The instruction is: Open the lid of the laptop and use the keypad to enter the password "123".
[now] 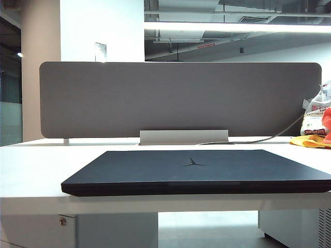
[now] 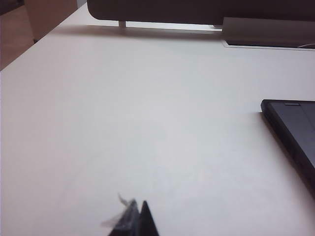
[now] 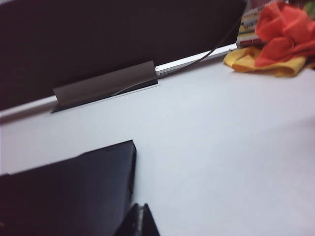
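Laptop (image 1: 196, 173) lies closed on white surface (image 1: 41, 170), lid (image 1: 155, 165) flat, just before grey divider board (image 1: 181, 98). Left gripper (image 2: 135, 219) and right gripper (image 3: 140, 221) flank laptop, jaws closed, empty. Risk: thin lid edge slips, laptop slides.

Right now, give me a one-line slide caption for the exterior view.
Closed laptop, lid down, on the white table before the grey divider board; neither gripper in view.
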Controlling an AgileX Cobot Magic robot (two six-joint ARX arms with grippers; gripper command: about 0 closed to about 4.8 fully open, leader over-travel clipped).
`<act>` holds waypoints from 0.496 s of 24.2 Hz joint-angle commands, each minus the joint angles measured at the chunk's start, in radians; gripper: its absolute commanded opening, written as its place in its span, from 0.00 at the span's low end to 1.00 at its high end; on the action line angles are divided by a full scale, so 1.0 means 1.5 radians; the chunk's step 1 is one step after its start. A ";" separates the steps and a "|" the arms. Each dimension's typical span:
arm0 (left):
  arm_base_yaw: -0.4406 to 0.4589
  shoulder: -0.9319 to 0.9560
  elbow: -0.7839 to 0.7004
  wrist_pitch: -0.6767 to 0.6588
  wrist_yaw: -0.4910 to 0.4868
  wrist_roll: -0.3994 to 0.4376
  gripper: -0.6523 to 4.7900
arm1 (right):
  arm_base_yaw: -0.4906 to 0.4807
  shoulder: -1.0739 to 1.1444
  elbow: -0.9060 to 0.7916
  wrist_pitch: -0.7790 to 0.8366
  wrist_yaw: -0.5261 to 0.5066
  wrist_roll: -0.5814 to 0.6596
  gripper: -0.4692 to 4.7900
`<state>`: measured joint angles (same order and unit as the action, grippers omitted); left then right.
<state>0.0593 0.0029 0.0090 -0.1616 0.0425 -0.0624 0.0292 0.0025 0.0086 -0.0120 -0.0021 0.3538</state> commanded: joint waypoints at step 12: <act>-0.004 0.000 0.037 0.027 0.122 -0.264 0.11 | 0.005 0.009 0.080 -0.025 -0.144 0.094 0.09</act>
<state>0.0582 0.0029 0.0372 -0.1059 0.2131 -0.4397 0.0360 0.0036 0.1043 -0.0280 -0.2180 0.4873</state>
